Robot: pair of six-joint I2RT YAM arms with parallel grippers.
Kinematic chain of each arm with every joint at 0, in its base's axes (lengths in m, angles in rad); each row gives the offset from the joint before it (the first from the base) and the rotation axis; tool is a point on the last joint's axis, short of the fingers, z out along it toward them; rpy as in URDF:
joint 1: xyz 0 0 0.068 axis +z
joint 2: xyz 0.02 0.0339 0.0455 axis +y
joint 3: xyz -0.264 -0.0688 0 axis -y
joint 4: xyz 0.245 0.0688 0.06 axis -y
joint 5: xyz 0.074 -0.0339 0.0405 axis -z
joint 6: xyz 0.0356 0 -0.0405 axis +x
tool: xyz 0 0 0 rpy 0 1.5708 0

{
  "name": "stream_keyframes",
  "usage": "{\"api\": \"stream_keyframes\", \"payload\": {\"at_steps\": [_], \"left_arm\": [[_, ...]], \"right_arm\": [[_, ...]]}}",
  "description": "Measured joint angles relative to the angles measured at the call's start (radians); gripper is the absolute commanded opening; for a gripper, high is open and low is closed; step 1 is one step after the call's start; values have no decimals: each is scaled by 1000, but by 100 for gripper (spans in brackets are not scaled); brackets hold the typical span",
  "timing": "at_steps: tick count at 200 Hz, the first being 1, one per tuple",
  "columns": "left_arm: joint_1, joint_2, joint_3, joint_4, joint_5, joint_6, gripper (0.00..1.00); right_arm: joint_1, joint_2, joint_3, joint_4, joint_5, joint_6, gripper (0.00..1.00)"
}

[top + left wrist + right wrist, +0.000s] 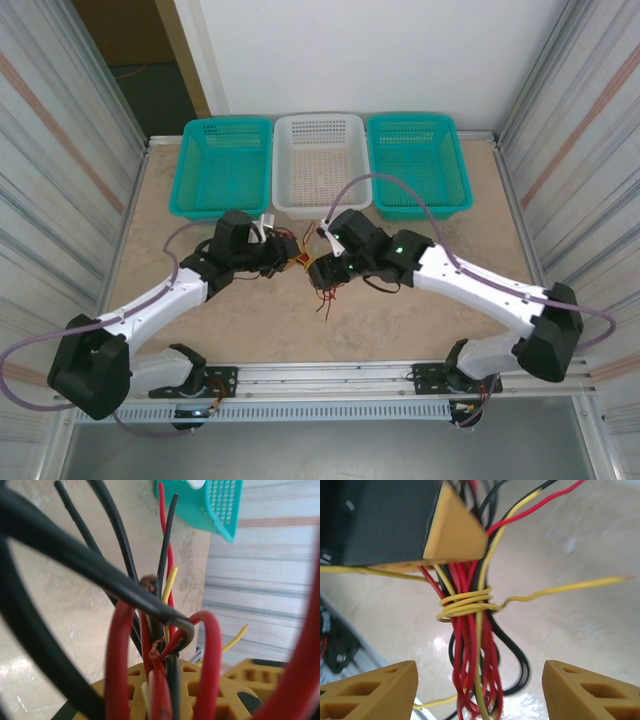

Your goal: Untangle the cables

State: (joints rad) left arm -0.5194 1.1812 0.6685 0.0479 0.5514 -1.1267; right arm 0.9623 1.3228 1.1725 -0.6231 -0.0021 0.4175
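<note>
Cables: I see one bundle of thin red, black and yellow wires, all tangled together.
Tie: a yellow wire is wound several turns round the bundle's waist, with one loose end sticking out sideways.
Pose: below the tie the strands hang in long loops, mostly red, with black loops on the outside.
Place: mid-bench, the top pinched in the left pincer; I cannot tell whether the dangling ends touch the bench.

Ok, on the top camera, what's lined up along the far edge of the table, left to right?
Left teal basket → white basket → right teal basket.
</note>
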Motion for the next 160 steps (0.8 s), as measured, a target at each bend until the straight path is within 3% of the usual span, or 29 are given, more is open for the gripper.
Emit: {"api": "stream_keyframes", "payload": {"at_steps": [18,29,48,72,84,117,160], "left_arm": [[30,-11,-5,56,10,1,0],[39,-15,-5,93,24,4,0],[40,-18,-1,145,61,23,0],[40,-22,24,185,113,62,0],[40,-23,49,190,140,85,0],[40,-23,136,178,196,172,0],[40,-27,177,134,234,257,0]], "right_arm": [[0,-97,2,12,103,10,70],[-5,-175,-19,48,140,19,79],[-72,-310,-69,118,86,63,84],[-294,-359,-82,189,-139,141,79],[-354,-330,-71,204,-235,172,79],[-367,-194,5,159,-391,183,67],[-334,-136,95,87,-434,177,48]]}}
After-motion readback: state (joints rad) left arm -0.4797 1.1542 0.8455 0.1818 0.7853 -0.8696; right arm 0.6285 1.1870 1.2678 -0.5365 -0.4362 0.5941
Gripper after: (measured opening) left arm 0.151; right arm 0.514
